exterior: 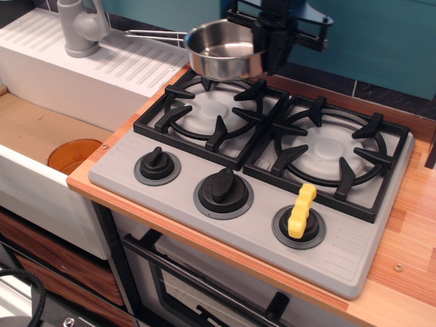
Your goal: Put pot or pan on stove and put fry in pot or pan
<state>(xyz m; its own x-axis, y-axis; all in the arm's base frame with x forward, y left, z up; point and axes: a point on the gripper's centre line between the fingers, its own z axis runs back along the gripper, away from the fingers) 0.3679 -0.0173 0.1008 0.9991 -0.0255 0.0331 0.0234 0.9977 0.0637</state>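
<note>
The shiny steel saucepan [225, 49] hangs in the air above the back of the left burner [210, 113], its thin wire handle pointing left. My gripper [269, 53] is shut on the pan's right rim and holds it clear of the grey stove [259, 225]. The yellow crinkle-cut fry [300, 210] lies on top of the rightmost black knob at the stove's front. The right burner [329, 151] is bare.
A white sink with a drainer [102, 65] and grey tap [80, 26] stands at the left. An orange disc [73, 155] lies in the sink basin. A teal wall rises behind the stove. Wooden counter [409, 231] runs to the right.
</note>
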